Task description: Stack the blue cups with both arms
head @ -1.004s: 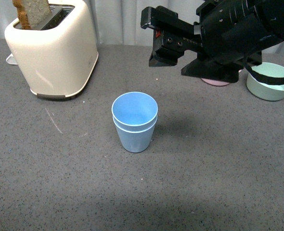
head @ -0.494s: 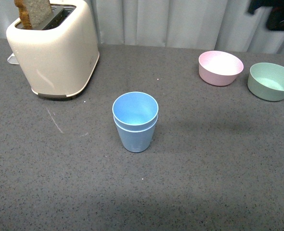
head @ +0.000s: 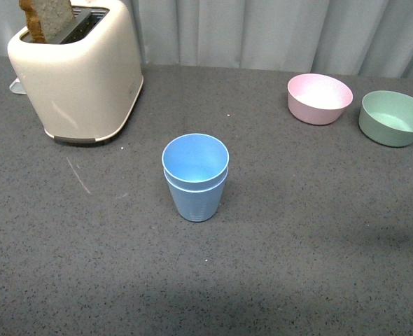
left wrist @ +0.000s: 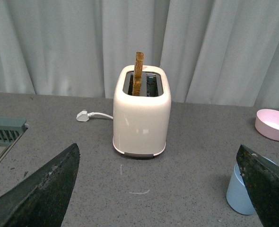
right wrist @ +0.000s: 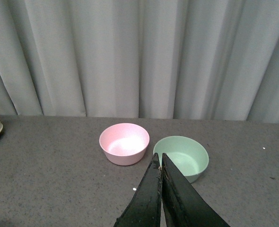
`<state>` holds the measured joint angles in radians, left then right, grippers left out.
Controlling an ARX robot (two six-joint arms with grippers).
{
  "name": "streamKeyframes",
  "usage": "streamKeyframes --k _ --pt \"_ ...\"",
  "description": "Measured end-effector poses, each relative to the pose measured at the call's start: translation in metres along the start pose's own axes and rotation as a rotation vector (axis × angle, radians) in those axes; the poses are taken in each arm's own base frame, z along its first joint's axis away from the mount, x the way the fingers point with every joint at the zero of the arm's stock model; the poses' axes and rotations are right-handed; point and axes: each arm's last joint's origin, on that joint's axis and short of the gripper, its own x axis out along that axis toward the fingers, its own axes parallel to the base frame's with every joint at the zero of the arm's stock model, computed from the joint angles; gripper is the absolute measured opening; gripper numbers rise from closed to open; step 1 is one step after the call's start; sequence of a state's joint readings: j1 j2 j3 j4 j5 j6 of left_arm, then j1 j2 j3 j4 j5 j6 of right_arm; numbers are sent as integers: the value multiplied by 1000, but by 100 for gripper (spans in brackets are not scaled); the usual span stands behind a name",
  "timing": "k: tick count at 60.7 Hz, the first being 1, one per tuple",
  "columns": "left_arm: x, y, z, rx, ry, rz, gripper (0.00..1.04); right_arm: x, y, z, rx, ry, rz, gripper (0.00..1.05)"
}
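Note:
The two blue cups point(head: 195, 176) stand nested one inside the other, upright, on the dark grey table in the middle of the front view. No arm shows in the front view. In the left wrist view my left gripper point(left wrist: 158, 163) is open and empty, its fingers point(left wrist: 49, 189) spread wide; the cups point(left wrist: 242, 191) show partly behind the far finger. In the right wrist view my right gripper point(right wrist: 159, 158) is shut and empty, its fingers pressed together, raised above the table in front of the bowls.
A cream toaster point(head: 77, 77) with a slice of bread stands at the back left. A pink bowl point(head: 320, 98) and a green bowl point(head: 394, 117) sit at the back right. Grey curtains hang behind the table. A grey rack point(left wrist: 2, 135) shows in the left wrist view.
The right arm, which hung over the back right of the table a second ago, has drawn out of the front view, uncovering both bowls. The nested cups have not moved.

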<state>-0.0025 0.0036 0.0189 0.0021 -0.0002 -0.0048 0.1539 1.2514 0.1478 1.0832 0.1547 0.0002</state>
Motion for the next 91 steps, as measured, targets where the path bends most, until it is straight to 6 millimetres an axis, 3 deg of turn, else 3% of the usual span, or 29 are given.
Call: streamKeyframes --k 32,91 --pt "0 0 0 0 0 0 98 -47 -26 0 3 -3 -1 1" --pt "0 0 0 0 0 0 98 -83 -26 6 3 -28 2 1"
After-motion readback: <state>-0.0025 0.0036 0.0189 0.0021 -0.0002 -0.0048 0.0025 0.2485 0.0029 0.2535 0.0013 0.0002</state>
